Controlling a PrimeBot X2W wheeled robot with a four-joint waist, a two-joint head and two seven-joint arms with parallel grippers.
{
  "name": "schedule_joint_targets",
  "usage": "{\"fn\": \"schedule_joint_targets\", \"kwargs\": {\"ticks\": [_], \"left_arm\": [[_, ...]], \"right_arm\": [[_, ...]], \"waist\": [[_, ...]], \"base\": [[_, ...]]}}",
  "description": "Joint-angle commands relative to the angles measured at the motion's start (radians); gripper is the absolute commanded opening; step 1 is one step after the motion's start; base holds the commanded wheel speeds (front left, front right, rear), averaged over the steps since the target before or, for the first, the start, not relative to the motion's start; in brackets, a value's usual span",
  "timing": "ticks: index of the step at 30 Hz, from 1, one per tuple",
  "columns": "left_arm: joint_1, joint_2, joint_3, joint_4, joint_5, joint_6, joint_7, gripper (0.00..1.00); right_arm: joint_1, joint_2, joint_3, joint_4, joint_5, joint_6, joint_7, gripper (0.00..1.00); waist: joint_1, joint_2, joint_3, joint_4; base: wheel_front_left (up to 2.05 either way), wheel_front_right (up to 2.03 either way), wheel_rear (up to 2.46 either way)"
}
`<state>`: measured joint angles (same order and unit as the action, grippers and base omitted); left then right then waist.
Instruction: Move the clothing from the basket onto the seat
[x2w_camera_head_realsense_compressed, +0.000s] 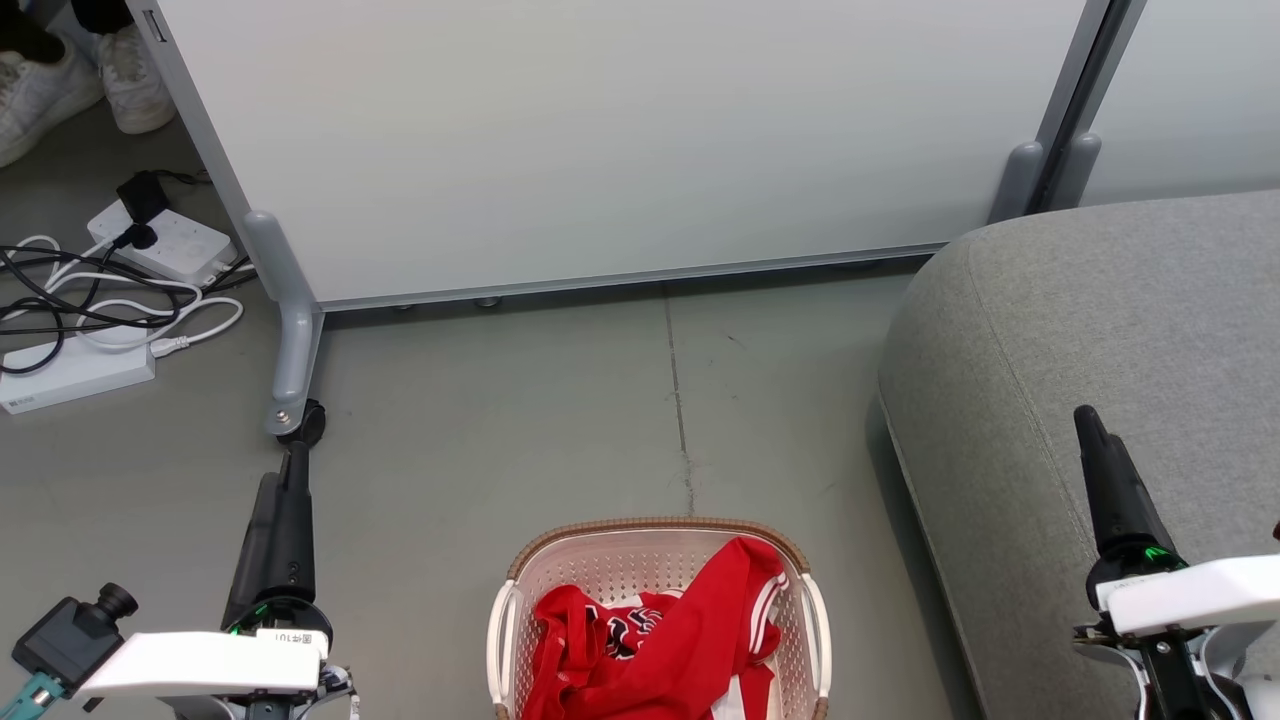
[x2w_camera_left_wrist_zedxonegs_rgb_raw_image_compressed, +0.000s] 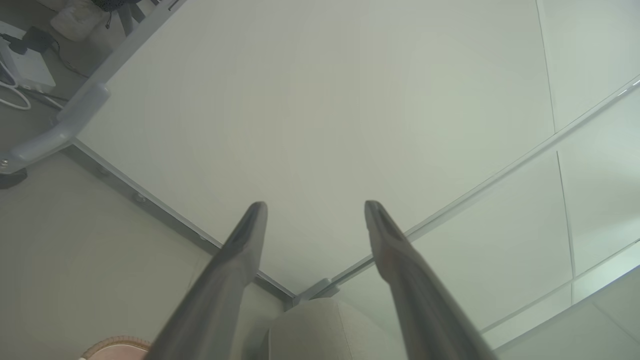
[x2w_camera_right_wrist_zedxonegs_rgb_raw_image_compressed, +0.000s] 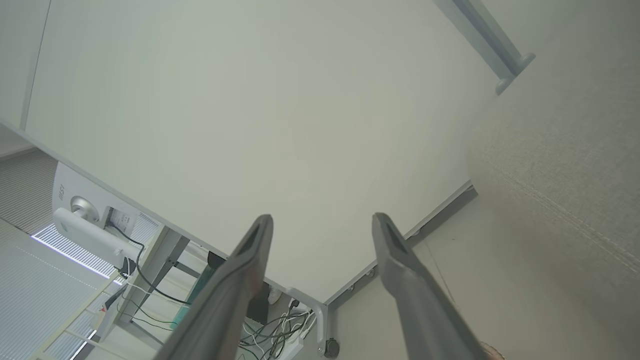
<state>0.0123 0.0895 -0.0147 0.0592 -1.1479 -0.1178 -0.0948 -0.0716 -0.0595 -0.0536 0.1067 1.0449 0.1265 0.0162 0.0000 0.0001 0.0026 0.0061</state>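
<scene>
**Basket cut off, grippers empty**

The basket (x2w_camera_head_realsense_compressed: 650, 528) stands on the floor (x2w_camera_head_realsense_compressed: 500, 420), its near half cut off by the head view's lower edge. The red clothing (x2w_camera_head_realsense_compressed: 660, 640) heaped inside is partly cut off too. The seat (x2w_camera_head_realsense_compressed: 1100, 300) lies to its right, apart from it. The left gripper (x2w_camera_left_wrist_zedxonegs_rgb_raw_image_compressed: 315, 205) and right gripper (x2w_camera_right_wrist_zedxonegs_rgb_raw_image_compressed: 322, 217) both have their fingers spread wide, holding nothing.

The clothing (x2w_camera_head_realsense_compressed: 700, 625) is red with white stripes and dark lettering. The basket (x2w_camera_head_realsense_compressed: 610, 565) is pink, brown-rimmed. The seat (x2w_camera_head_realsense_compressed: 1100, 300) is grey.
</scene>
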Motion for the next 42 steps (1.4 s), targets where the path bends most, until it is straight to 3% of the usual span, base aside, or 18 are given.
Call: {"fn": "schedule_joint_targets", "kwargs": {"ticks": [1,22,42], "left_arm": [[-0.027,0.014,0.006,-0.02,0.043,0.005,-0.009,1.0],[-0.023,0.088,-0.031,-0.015,0.449,0.087,-0.05,1.0],[-0.002,0.109,-0.059,0.034,0.653,0.138,-0.067,1.0]], "right_arm": [[-0.031,-0.014,0.007,-0.02,-0.045,0.004,-0.013,1.0],[-0.082,-0.034,0.1,0.002,-0.485,0.005,-0.087,1.0],[-0.077,-0.012,0.117,0.088,-0.717,0.005,-0.128,1.0]], "waist": [[0.0,-0.0001,0.0,0.0],[0.0,-0.0001,-0.009,0.005],[0.0,-0.0001,-0.012,0.001]], "base": [[0.0,0.0,0.0],[0.0,0.0,0.0],[0.0,0.0,0.0]]}}
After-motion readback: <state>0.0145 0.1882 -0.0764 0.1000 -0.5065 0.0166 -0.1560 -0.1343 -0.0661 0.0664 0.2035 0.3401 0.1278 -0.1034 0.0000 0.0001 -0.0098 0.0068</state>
